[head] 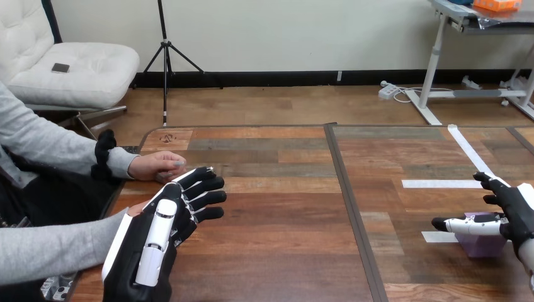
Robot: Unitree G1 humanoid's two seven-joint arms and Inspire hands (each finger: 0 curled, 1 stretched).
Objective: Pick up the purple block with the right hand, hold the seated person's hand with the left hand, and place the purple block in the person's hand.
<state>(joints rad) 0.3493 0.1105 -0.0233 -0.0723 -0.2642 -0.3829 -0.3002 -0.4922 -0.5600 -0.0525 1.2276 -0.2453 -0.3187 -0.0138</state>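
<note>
Wooden plank table (283,251), white tape strips (441,184) on its right half. My left hand (170,220) sits near the left edge, fingers (208,184) straight and slightly spread, holding nothing. Their tips are just beside the person's hand (156,166), which rests loosely closed on the table at the left edge; contact between the two: cannot tell. A grey sleeve (50,248) enters lower on the left edge and ends behind my left hand. My right hand (513,211) is at the right edge, fingers extended and spread, thumb held straight along the near side of the small purple plastic block (483,245). Block stands on the table beside a tape strip, not clasped.
</note>
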